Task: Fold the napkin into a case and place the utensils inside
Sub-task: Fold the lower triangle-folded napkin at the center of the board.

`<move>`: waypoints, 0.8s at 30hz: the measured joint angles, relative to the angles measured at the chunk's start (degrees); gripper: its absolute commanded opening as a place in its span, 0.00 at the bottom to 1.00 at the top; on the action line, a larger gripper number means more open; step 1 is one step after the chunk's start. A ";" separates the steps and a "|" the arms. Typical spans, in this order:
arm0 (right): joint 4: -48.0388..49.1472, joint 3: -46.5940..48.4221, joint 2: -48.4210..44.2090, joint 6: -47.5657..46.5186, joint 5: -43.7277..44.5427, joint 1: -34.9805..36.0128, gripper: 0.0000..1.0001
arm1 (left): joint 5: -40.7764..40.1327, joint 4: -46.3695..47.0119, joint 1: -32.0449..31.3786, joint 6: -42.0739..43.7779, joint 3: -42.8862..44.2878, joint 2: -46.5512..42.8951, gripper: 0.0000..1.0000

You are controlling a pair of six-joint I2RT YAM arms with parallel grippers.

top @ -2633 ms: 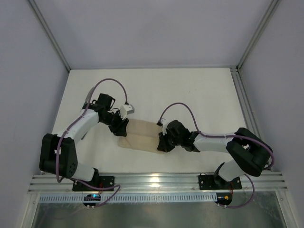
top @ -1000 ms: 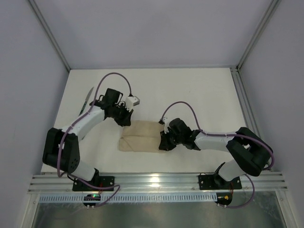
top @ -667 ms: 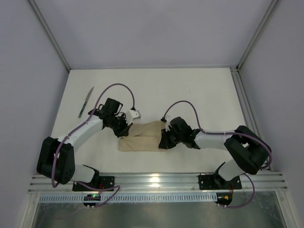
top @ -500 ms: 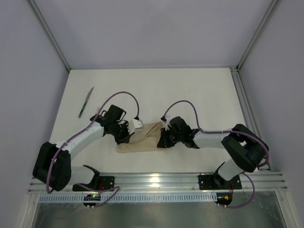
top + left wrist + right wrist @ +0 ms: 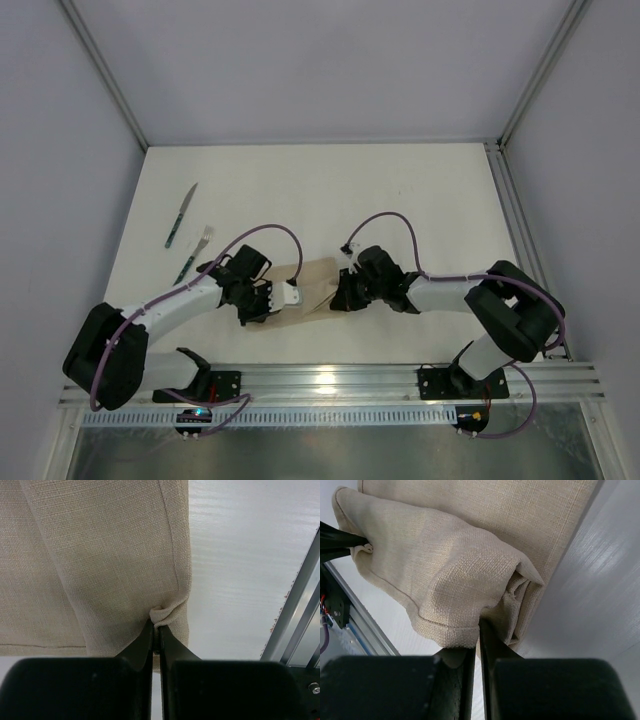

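Note:
The beige napkin [image 5: 312,285] lies folded in layers near the table's front edge, between my two grippers. My left gripper [image 5: 262,300] is shut on a small pinch of the napkin's [image 5: 100,555] hemmed edge, which bunches at the left gripper's [image 5: 156,629] tips. My right gripper [image 5: 338,296] is shut on the other end. There the napkin [image 5: 450,555] rolls over the right gripper [image 5: 479,630], with a thick fold clamped in it. The teal-handled knife [image 5: 181,215] and fork [image 5: 194,255] lie apart at the far left.
An aluminium rail [image 5: 320,380] runs along the near edge, close to the left gripper, and the rail [image 5: 295,610] shows on the right of the left wrist view. Grey walls and frame posts [image 5: 105,75] enclose the white table [image 5: 400,200].
My left gripper has swung from the cloth's far left corner toward the near edge, dragging that edge over the cloth. The fork now shows. The right gripper stayed put.

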 measured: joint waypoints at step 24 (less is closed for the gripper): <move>-27.87 12.33 -20.48 -14.03 5.53 -0.09 0.31 | 0.00 1.20 -0.02 0.17 0.02 0.50 0.00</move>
